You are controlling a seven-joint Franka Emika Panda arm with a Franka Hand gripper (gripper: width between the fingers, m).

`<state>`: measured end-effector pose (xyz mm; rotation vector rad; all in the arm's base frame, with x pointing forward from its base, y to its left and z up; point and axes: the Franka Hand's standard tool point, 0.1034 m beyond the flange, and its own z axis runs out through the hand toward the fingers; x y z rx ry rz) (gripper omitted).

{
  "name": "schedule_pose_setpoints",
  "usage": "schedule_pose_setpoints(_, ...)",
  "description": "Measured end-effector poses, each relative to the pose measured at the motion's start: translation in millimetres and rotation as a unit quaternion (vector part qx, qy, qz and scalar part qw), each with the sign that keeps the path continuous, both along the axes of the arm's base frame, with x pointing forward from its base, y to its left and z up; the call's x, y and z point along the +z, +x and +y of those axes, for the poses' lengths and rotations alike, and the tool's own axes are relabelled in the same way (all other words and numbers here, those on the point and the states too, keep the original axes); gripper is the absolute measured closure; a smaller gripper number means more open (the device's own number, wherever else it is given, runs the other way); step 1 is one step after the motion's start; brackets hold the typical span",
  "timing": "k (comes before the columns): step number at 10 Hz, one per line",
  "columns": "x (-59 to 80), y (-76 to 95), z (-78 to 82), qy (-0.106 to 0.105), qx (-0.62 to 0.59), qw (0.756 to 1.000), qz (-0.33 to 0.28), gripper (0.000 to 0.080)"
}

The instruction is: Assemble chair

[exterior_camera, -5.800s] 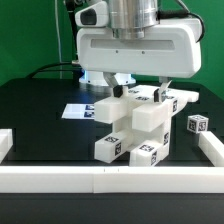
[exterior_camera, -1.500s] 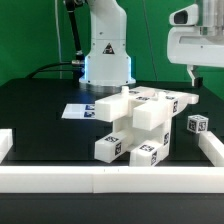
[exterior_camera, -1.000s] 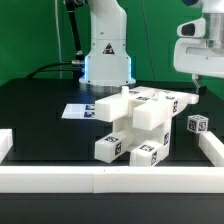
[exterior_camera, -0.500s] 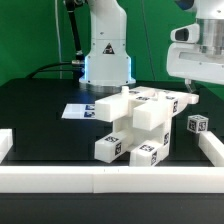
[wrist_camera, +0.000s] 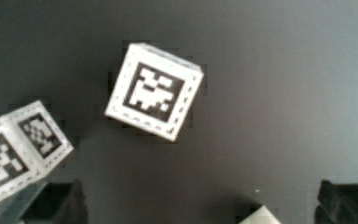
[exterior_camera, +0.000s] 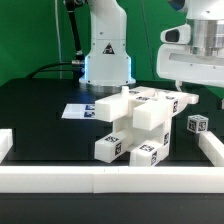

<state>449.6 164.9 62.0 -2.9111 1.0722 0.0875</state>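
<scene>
Gripper (exterior_camera: pixel 190 95) is hanging above the black table (exterior_camera: pixel 40 100) on the exterior view's right, touching nothing. The fingers are standing apart. In the wrist view you are seeing two dark fingertips (wrist_camera: pixel 51 205) with bare tabletop and a white corner between them, nothing clamped.

The chair (exterior_camera: pixel 135 120) is sitting partly built mid-table, a stack of white tagged blocks. It is lying toward the exterior view's left of the fingers, with its upper right end reaching close to them. You cannot tell from this angle whether there is contact.

A loose cube (exterior_camera: pixel 197 124) is resting on the table just beside the chair on the exterior view's right, roughly beneath the fingers and apart from them.

The wrist camera is catching a tagged white block (wrist_camera: pixel 155 92), skewed in frame and outside the finger gap, and a second tagged piece (wrist_camera: pixel 19 150) beside it. You cannot tell which parts these are.

The marker board (exterior_camera: pixel 80 110) is lying flat behind the chair on the exterior view's left. A white rail (exterior_camera: pixel 110 178) is bordering the table's front.
</scene>
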Motion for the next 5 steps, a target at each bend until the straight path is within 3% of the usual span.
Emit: schedule_pose_setpoints(5, 1.0, 5.9, -11.8, 0.002, 0.019, 1.000, -0.003, 0.0151)
